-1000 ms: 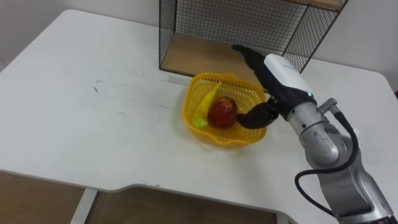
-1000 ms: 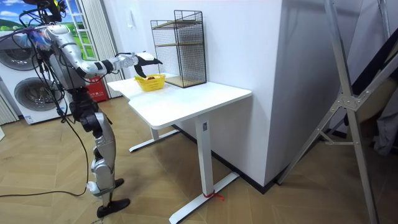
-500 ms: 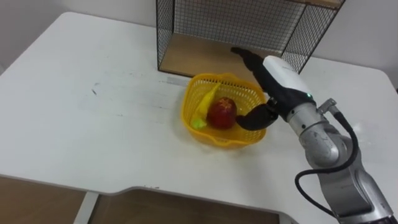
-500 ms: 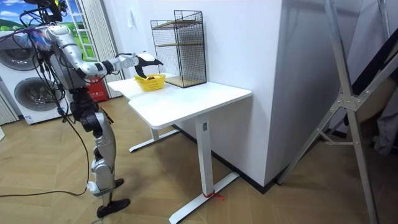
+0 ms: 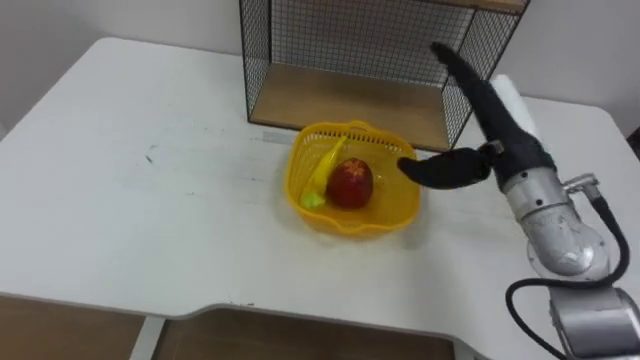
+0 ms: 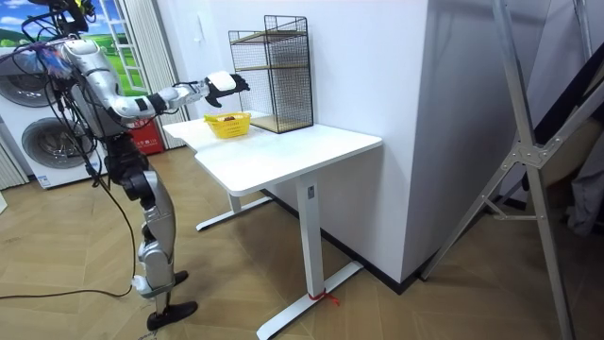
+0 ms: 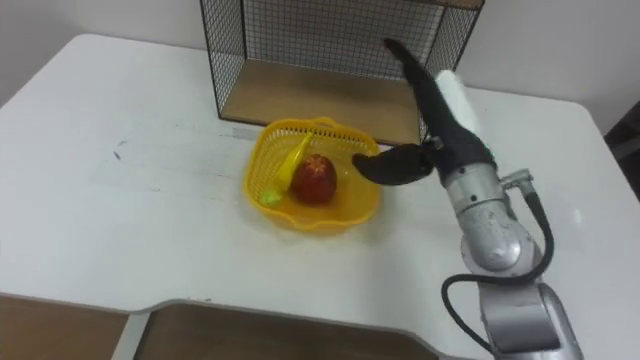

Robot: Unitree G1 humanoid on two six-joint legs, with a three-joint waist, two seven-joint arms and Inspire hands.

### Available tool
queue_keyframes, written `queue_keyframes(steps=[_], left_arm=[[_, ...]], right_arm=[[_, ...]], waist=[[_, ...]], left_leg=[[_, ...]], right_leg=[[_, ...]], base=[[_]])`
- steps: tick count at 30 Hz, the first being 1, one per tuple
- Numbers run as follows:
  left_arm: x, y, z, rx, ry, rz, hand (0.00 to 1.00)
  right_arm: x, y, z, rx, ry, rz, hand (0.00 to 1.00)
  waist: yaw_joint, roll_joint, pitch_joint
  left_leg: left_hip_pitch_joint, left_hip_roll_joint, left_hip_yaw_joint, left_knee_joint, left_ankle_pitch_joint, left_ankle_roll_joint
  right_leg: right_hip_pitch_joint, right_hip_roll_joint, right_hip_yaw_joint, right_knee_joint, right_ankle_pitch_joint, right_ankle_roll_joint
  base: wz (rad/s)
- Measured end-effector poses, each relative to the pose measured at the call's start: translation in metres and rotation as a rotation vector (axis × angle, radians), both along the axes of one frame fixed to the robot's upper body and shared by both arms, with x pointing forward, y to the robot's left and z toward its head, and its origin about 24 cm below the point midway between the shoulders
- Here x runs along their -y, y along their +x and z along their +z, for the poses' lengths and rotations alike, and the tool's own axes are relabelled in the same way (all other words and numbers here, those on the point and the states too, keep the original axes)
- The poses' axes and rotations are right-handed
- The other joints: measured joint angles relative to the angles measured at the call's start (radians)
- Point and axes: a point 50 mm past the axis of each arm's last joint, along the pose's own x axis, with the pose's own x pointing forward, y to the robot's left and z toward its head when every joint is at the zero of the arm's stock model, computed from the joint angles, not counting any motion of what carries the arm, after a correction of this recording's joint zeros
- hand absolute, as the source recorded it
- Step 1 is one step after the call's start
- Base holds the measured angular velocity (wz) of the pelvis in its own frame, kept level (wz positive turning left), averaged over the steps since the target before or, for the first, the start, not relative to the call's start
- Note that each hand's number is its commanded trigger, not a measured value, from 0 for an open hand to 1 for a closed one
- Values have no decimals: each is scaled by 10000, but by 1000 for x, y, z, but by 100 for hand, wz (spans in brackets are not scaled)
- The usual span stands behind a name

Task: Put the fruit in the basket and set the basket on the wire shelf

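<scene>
The right robot hand (image 5: pixel 503 137) was open and held nothing: its dark fingers (image 5: pixel 468 78) were stretched out straight, pointing up and away toward the front of the wire shelf (image 5: pixel 300 45), while the thumb (image 5: pixel 440 170) jutted out sideways to the left, its tip lying over the right rim of the basket in the eye views. In the room view the robot hand (image 6: pixel 223 85) was raised in the air above the basket (image 6: pixel 227 125), apart from it. The yellow basket (image 5: pixel 340 222) sat on the white table (image 5: pixel 150 200) just in front of the shelf's open lower compartment, not on the shelf's wooden bottom board (image 5: pixel 340 95). Inside the basket lay the fruit: a red apple (image 5: pixel 351 183) near the middle and a yellow-green banana (image 5: pixel 322 172) leaning along its left side, touching the apple. The robot stood at the end of the table on the room view's left, its right arm reaching out over the tabletop, with washing machines (image 6: pixel 33 132) behind it.
</scene>
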Motion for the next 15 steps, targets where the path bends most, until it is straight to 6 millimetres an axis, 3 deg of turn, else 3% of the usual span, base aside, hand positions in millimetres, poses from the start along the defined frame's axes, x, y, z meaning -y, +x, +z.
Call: queue_keyframes(steps=[7,15], left_arm=[[-19,-10,8,1085,1533,3311,0],[-54,-6,33,3889,3961,10674,0]], right_arm=[[28,-18,-11,406,1193,-2074,0],[45,-51,-51,-904,2354,-3740,0]], waist=[[-25,237,-11],[93,414,-20]], left_leg=[[12,29,64,13,8,-12],[220,2,49,-173,52,3]], right_leg=[[-20,12,16,1,0,0],[47,-9,103,18,-1,2]], base=[[-3],[-2]])
